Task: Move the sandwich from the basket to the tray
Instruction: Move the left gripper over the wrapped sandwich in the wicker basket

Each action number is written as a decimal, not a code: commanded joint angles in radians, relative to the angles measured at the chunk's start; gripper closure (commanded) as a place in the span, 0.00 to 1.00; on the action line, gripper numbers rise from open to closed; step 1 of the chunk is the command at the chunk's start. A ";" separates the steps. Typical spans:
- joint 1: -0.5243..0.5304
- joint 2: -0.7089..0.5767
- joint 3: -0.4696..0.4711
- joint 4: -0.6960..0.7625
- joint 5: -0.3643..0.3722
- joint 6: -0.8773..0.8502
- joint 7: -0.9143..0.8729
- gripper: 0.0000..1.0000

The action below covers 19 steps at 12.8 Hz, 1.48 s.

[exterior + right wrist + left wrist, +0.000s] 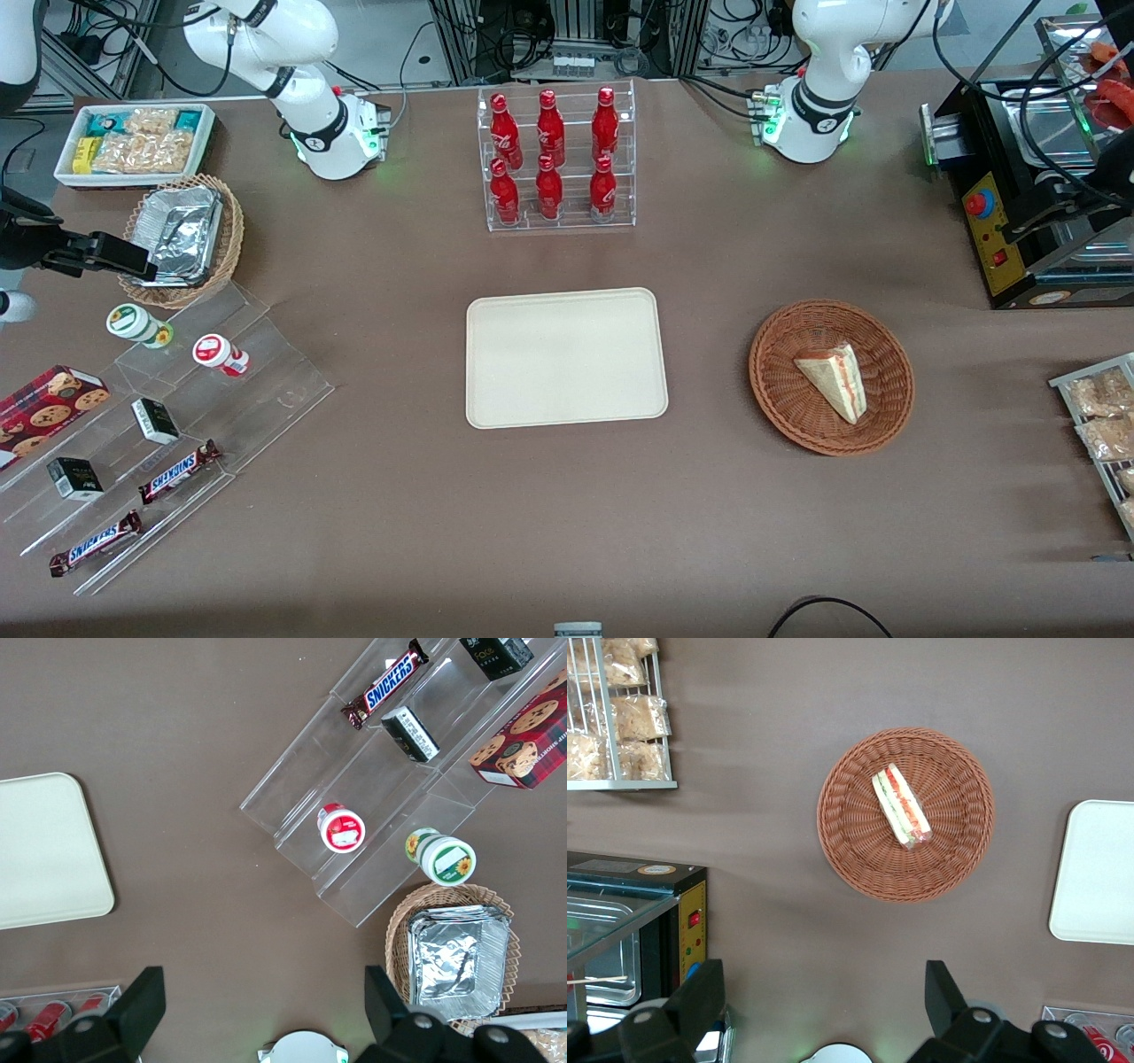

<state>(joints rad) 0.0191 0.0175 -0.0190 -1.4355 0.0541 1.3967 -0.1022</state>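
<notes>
The sandwich (833, 381) (902, 806), a wrapped wedge with red, green and white layers, lies in the round reddish-brown basket (780, 390) (850, 842). The cream tray (567, 359) (1099, 868) sits bare at the table's middle, beside the basket and a hand's width from it. My gripper (824, 979) hangs high over the table, near the black machine at the working arm's end, well away from the basket. Its fingers (700, 992) are spread wide and hold nothing.
A clear rack of red bottles (558, 159) stands farther from the front camera than the tray. The black machine (1036, 195) (629, 930) and a wire rack of snack packets (1099, 416) (620, 709) flank the basket at the working arm's end.
</notes>
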 commanded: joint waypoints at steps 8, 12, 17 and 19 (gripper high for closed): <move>-0.060 0.041 -0.010 -0.106 -0.016 0.019 0.006 0.00; -0.073 0.048 -0.010 -0.302 -0.016 0.212 0.006 0.00; -0.074 0.084 -0.010 -0.494 -0.017 0.490 -0.008 0.00; -0.074 0.090 -0.010 -0.575 -0.017 0.620 -0.017 0.00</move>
<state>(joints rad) -0.0482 0.1206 -0.0323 -1.9384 0.0443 1.9237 -0.1024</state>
